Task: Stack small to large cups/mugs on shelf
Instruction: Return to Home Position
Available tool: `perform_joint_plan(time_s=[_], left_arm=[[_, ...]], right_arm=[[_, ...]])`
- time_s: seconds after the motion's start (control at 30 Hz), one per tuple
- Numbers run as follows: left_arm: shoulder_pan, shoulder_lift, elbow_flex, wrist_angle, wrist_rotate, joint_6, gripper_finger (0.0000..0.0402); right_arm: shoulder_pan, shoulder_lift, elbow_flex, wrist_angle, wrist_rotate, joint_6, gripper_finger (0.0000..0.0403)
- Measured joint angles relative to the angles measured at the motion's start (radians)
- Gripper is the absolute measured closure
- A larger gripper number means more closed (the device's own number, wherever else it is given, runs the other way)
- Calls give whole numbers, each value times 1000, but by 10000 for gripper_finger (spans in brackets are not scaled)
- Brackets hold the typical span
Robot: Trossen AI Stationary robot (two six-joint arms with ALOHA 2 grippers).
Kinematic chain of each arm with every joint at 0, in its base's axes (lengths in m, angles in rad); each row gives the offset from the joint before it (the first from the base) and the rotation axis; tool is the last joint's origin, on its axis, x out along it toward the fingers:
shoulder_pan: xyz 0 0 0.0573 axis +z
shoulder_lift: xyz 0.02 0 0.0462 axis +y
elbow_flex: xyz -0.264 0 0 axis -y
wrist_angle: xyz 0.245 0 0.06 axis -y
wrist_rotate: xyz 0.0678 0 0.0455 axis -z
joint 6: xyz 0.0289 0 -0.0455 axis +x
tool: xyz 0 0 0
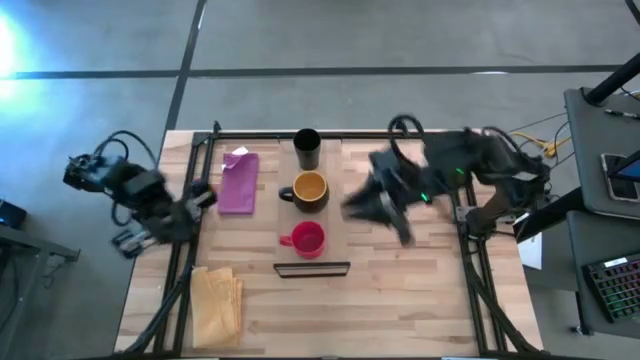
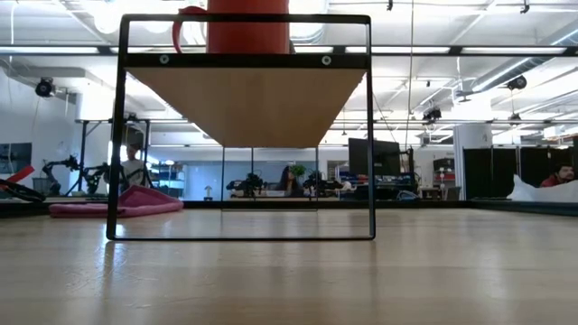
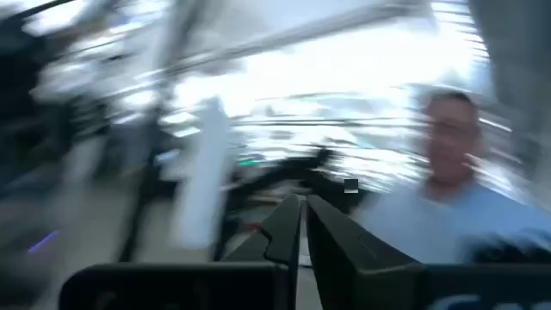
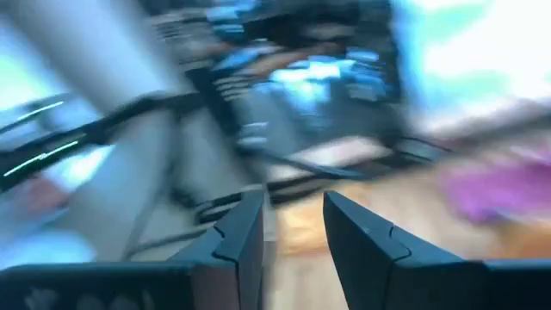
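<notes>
Three cups stand in a row running from the far side toward the near side of the table: a tall black tumbler [image 1: 307, 150], a dark mug with a yellow-orange inside [image 1: 311, 190] and a red mug [image 1: 305, 238]. The low view shows the red mug [image 2: 246, 25] standing on the pale board of the shelf [image 2: 248, 99]. The shelf's dark wire frame [image 1: 312, 268] is at the near end. My right gripper [image 1: 358, 208] is open and empty, right of the dark mug; it also shows in its wrist view [image 4: 293, 220]. My left gripper [image 1: 205, 198] is shut and empty at the table's left edge, as its wrist view [image 3: 300, 215] shows.
A pink cloth [image 1: 238, 182] lies left of the cups and also shows in the low view [image 2: 117, 204]. A yellow cloth [image 1: 217, 300] lies at the near left corner. A dark metal frame [image 1: 200, 150] rims the table. A person [image 3: 448, 172] shows beyond the table.
</notes>
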Motion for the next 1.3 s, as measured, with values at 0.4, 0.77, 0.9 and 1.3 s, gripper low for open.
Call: perform_joint_plan(time_s=[0.4, 0.77, 0.9, 1.3], left_arm=[[96, 106, -322, 497, 115, 168, 391], [759, 1, -385, 554, 632, -215, 391], [952, -119, -404, 278, 613, -283, 391], [938, -510, -433, -315, 332, -235, 391]], right_arm=[[110, 49, -326, 510, 15, -160, 309], [-163, -267, -742, 669, -260, -227, 336], [-217, -446, -952, 742, -148, -205, 340], [-151, -788, -1566, 1056, 175, -145, 340]])
